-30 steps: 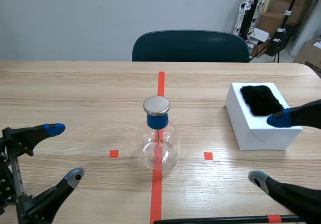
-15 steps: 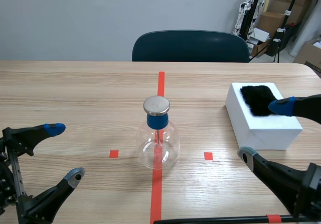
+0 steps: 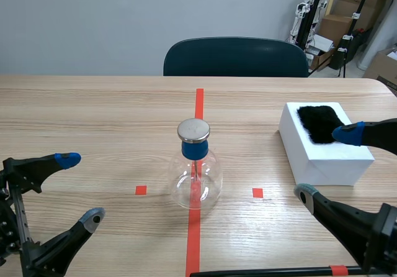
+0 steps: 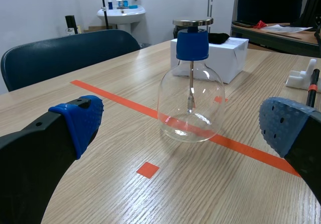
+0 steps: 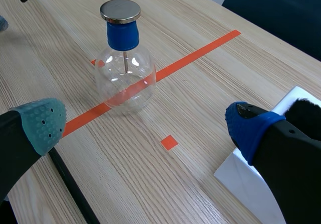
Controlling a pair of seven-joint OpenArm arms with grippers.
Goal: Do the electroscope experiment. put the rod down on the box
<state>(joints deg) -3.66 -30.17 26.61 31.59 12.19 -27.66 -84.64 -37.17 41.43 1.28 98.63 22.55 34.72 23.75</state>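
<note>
Both grippers wide open, rod lying on the table!
Lower left, the left gripper (image 3: 80, 187) gapes empty; centre, the electroscope flask (image 3: 195, 177); along the bottom edge lies the rod (image 3: 267, 271), thin, black, orange-banded; right gripper (image 3: 326, 164) spread beside the white box (image 3: 322, 162).

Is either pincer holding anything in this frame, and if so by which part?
Nothing is held. The left pincer and right pincer are both open and empty; the black rod lies on the table, gripped by neither.
</note>
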